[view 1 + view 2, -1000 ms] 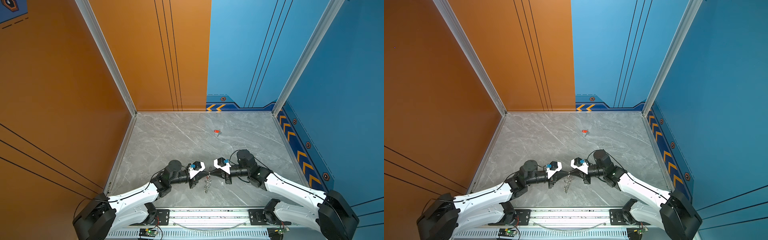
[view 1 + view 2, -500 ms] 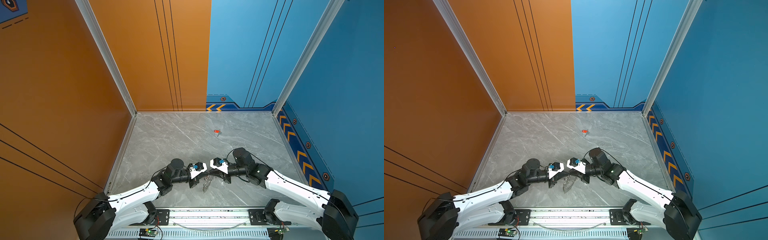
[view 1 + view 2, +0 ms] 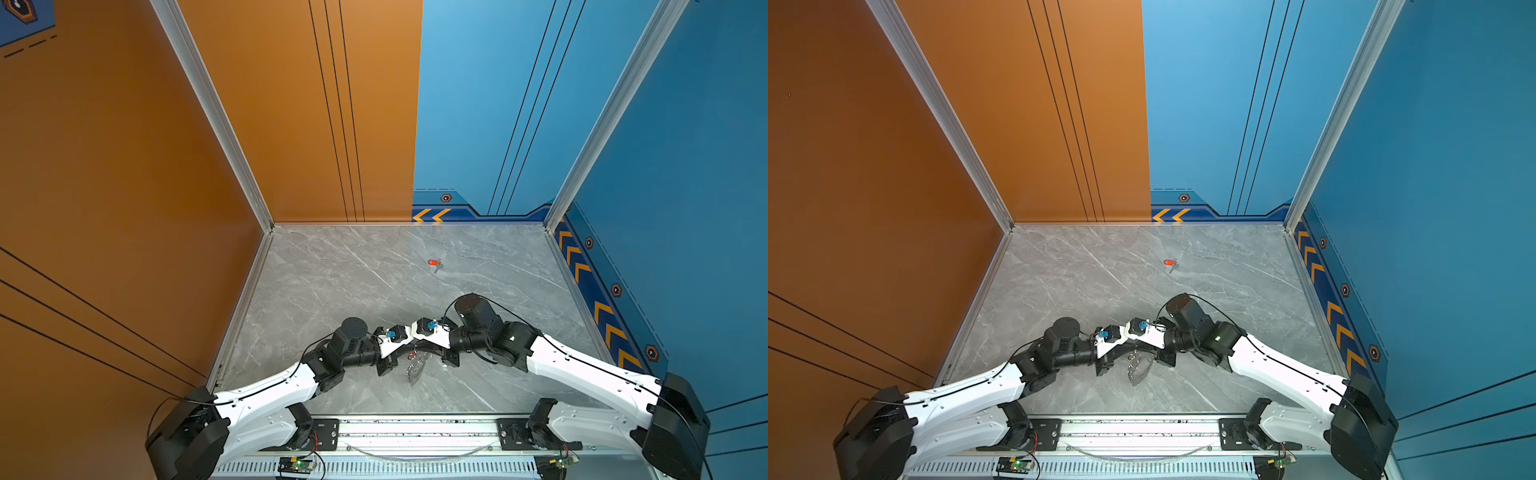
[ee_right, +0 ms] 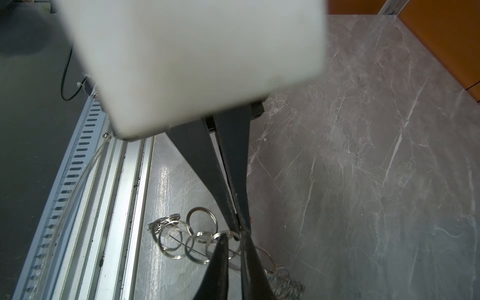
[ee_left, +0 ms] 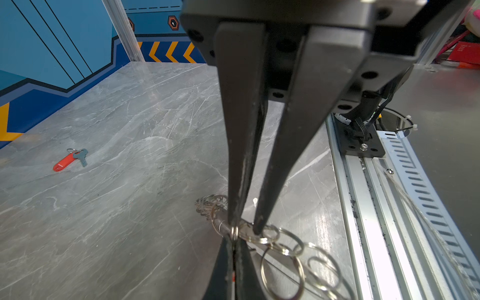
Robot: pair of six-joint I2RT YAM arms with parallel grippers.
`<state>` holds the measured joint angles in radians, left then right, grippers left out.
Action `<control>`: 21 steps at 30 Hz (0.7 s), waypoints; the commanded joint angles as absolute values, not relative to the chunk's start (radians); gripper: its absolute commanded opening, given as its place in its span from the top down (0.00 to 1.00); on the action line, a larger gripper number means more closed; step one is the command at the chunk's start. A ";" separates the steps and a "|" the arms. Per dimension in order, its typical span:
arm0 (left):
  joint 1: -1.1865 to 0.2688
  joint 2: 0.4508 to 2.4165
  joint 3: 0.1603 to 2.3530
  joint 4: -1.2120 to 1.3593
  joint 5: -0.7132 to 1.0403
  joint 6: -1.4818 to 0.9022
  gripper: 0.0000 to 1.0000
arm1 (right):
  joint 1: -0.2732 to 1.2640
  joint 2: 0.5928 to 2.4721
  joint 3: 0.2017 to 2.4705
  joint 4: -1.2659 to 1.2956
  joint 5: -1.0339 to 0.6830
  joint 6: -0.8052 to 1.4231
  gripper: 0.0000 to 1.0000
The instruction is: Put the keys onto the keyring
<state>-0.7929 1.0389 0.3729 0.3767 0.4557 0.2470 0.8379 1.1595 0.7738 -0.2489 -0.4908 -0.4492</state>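
My left claw (image 5: 234,241) is pressed together on a key (image 3: 411,354), a sliver of red tag showing between the fingers. My right claw (image 5: 245,229) meets it tip to tip, slightly spread, tips among the silver rings of the keyring (image 3: 414,368), lower centre in both top views. Second key (image 3: 433,262) lies on the table (image 3: 332,270), well apart, higher in frame and slightly right.

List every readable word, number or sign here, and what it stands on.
No words or numbers can be read.
Orange chevrons on the blue wall trim: signs only.
Red box beyond the cell: print too blurred.
Orange-red key tag on the table: mark too small.
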 commanded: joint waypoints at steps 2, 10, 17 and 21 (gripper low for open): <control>-0.795 1.010 0.388 0.380 0.442 0.262 1.00 | 0.831 1.140 0.800 -0.322 -0.448 -0.462 0.85; -0.798 1.010 0.393 0.380 0.464 0.260 1.00 | 0.815 1.149 0.807 -0.310 -0.484 -0.471 0.81; -0.797 1.011 0.394 0.380 0.477 0.260 1.00 | 0.820 1.156 0.802 -0.280 -0.500 -0.465 0.81; -0.799 1.013 0.394 0.380 0.487 0.256 1.00 | 0.822 1.167 0.802 -0.273 -0.506 -0.464 0.83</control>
<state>-0.7929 1.0225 0.3729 0.3695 0.4545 0.2470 0.8188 1.1580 0.7811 -0.2844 -0.4778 -0.4538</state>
